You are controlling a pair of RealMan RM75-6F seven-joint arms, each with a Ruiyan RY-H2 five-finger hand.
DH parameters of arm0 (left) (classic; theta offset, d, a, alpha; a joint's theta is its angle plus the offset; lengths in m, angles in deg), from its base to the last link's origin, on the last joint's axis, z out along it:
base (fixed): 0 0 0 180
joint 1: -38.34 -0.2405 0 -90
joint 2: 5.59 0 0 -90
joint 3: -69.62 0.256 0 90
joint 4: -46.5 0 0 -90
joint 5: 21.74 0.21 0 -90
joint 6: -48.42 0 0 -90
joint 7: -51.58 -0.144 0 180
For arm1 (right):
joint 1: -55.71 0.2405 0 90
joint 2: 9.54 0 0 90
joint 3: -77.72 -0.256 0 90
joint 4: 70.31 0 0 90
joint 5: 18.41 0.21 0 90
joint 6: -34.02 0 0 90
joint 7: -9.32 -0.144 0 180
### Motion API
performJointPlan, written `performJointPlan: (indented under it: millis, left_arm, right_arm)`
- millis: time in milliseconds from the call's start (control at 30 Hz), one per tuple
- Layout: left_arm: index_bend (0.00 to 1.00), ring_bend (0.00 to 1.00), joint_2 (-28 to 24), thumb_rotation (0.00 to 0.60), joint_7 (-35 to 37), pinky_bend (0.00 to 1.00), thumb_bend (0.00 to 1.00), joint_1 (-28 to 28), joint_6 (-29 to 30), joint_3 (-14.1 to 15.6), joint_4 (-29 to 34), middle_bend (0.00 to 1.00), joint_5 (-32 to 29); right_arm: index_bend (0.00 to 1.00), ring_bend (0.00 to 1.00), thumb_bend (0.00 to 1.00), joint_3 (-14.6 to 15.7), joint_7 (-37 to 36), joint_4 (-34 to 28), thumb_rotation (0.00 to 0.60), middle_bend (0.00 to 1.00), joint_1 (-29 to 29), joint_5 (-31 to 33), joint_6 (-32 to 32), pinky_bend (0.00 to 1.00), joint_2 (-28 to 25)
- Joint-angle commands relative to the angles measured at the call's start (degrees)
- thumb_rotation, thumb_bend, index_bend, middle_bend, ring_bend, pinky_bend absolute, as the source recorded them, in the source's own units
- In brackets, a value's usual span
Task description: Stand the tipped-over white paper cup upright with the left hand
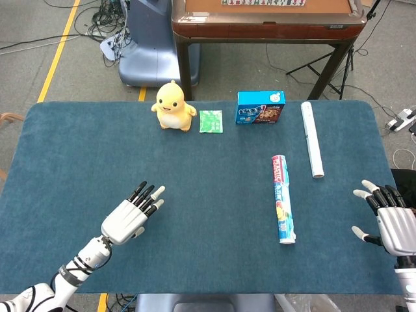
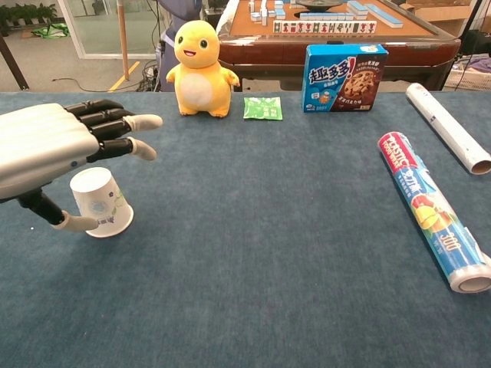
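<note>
The table [image 1: 214, 195] is covered in blue felt. Taking the yellow duck [image 1: 173, 106] at its far edge as the landmark: the left hand [image 1: 130, 214] hovers well nearer than the duck and a little to its left, palm down, fingers stretched out and slightly spread, gripping nothing. In the chest view the left hand [image 2: 57, 146] lies over the cup [image 2: 100, 202], with its thumb reaching down beside the cup's near left side; whether thumb and cup touch cannot be told. The cup stands upside down, rim resting on the felt, base up. In the head view the hand hides the cup completely.

The right hand [image 1: 390, 221] is at the near right edge, far right of the duck, fingers spread wide and holding nothing.

A film roll [image 1: 282, 199] lies lengthwise, right of the duck and nearer. A white tube [image 1: 312, 138] lies farther right, also lengthwise. A blue cookie box [image 1: 260, 108] stands right of the duck on the same far line, and a green sachet [image 1: 210, 121] lies between duck and box, just beside the duck.
</note>
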Motion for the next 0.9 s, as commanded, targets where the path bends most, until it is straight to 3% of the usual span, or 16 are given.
performJointPlan:
  millis: [33, 633, 900]
  left_arm:
    - [0.18, 0.0, 0.31, 0.6, -1.01, 0.0, 0.11, 0.57, -0.46, -0.08, -0.65, 0.0, -0.49]
    - [0.24, 0.0, 0.49, 0.6, -6.11, 0.0, 0.11, 1.82, -1.98, 0.74, -3.57, 0.0, -3.88]
    - [0.25, 0.0, 0.75, 0.6, -9.76, 0.0, 0.16, 1.95, -1.9, 0.78, -4.17, 0.0, -5.39]
  right_arm:
    - [0.26, 0.11, 0.12, 0.02, -0.07, -0.04, 0.6, 0.13, 0.02, 0.03, 0.09, 0.1, -0.06]
    - [0.26, 0.11, 0.12, 0.5, -0.68, -0.85, 0.6, 0.13, 0.26, 0.14, 1.38, 0.1, -0.75]
    - [0.26, 0.11, 0.12, 0.51, -0.63, -1.07, 0.6, 0.13, 0.28, 0.3, 1.52, 0.1, -0.88]
